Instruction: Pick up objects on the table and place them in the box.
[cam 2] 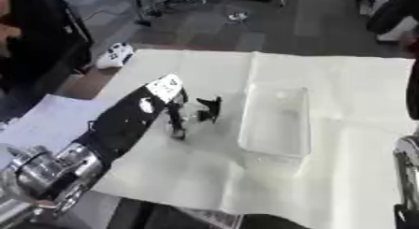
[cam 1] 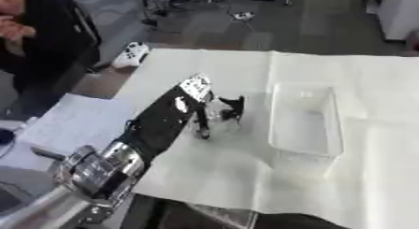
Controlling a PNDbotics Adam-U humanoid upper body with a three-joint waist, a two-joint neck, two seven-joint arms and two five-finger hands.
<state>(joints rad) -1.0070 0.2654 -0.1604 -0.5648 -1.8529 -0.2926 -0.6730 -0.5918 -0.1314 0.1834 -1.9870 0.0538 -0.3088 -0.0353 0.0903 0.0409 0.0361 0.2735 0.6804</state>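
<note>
Silver joints of the left arm (cam 1: 94,169) fill the near corner. Its hand (cam 1: 214,107) is curled down over a small clear thing (cam 1: 214,115) on the cloth (cam 1: 213,172), beside the box (cam 1: 304,120); whether it is actually pinched cannot be told. A slip could be caused by its glassy surface, or the box's near wall clipped during transfer. A white controller (cam 1: 131,54) lies well apart.

the table (cam 1: 205,64) in front of me is lying under a creased white cloth (cam 1: 245,176) that is covering nearly all of its top. a clear plastic box (cam 1: 307,120) is sitting on the cloth toward my right. just beside it on my left, something small and pale (cam 1: 214,115) is lying on the cloth; i cannot make out what it is.
</note>
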